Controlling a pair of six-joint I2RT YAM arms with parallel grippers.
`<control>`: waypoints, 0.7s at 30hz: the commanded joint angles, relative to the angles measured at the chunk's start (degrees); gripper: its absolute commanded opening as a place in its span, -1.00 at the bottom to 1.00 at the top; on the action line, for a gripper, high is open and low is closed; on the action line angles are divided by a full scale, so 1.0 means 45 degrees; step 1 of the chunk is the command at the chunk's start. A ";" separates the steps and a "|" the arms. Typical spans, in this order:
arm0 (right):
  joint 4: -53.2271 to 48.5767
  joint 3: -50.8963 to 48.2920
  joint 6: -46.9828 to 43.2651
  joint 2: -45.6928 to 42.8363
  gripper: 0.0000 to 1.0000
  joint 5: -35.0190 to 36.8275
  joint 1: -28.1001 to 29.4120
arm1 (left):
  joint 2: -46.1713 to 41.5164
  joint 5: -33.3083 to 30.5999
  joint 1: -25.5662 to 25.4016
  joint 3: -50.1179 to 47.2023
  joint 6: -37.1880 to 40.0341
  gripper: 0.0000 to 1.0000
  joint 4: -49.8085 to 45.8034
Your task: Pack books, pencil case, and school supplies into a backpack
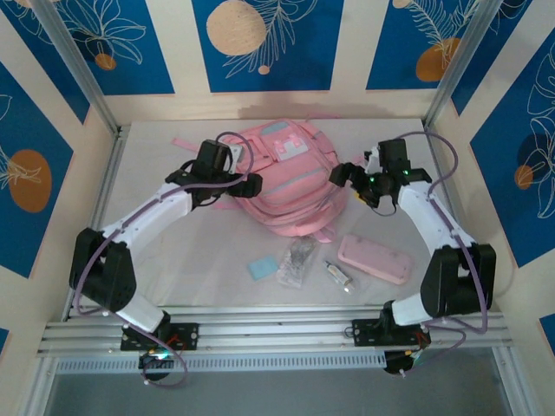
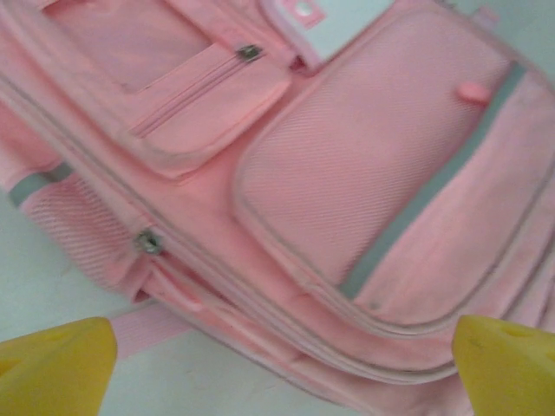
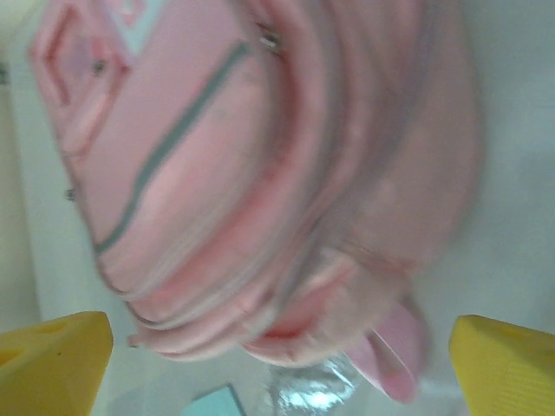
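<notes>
Blue-and-cream patterned panels enclose a pale table [image 1: 173, 260], on which the pink backpack [image 1: 286, 186] lies face up at the far centre, its main zip apparently open. Left gripper [image 2: 282, 368] and right gripper [image 3: 279, 362] hover at its two flanks, both with jaws spread wide and holding nothing. Nearer the arm bases lie the pencil case [image 1: 375, 258], a clear bag [image 1: 297, 263], a blue pad [image 1: 261, 268] and a small tube [image 1: 338, 277]. The step in hand is judged to be opening the main compartment. One gripper should pinch the edge of the opening squarely while the other pins the soft fabric, lest the backpack slide.
</notes>
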 commanded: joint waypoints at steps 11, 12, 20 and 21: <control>-0.3974 -0.4764 0.4931 -0.4724 0.98 0.0919 -0.0042 | -0.1025 0.1118 -0.0690 -0.3230 -0.1919 1.00 0.4651; -0.3946 -0.5235 0.5430 -0.5069 0.99 0.0756 -0.0027 | -0.1198 0.0885 -0.0705 -0.3558 -0.1974 1.00 0.5067; -0.3520 -0.6148 0.6452 -0.4230 0.99 0.1391 -0.0364 | -0.1718 -0.0187 -0.0734 -0.4047 -0.1790 1.00 0.5443; -0.3349 -0.6065 0.6405 -0.3979 0.99 0.1549 -0.0551 | -0.1703 -0.0241 -0.0734 -0.3939 -0.1869 1.00 0.5187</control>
